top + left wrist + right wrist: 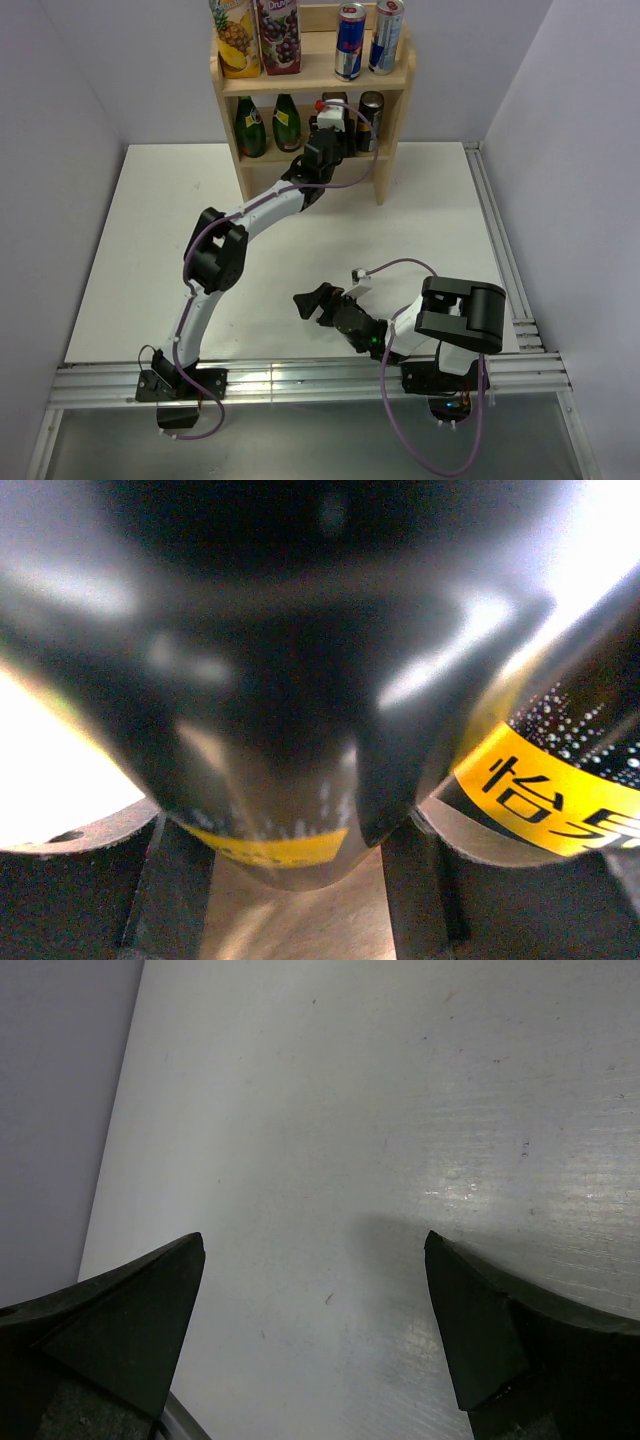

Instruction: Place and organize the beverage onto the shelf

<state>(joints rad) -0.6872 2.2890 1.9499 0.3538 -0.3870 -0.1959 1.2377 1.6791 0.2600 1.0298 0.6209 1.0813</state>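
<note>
My left tool (335,118) straddles a dark can (285,855) on the shelf (392,150) — whether pinching, I cannot tell; my right tool (314,1240) hangs spread wide over the bench (400,1090).

Cartons (240,40) left, cans (349,42) right on shelf (310,82) top tier; bottles (250,125) below.
</note>
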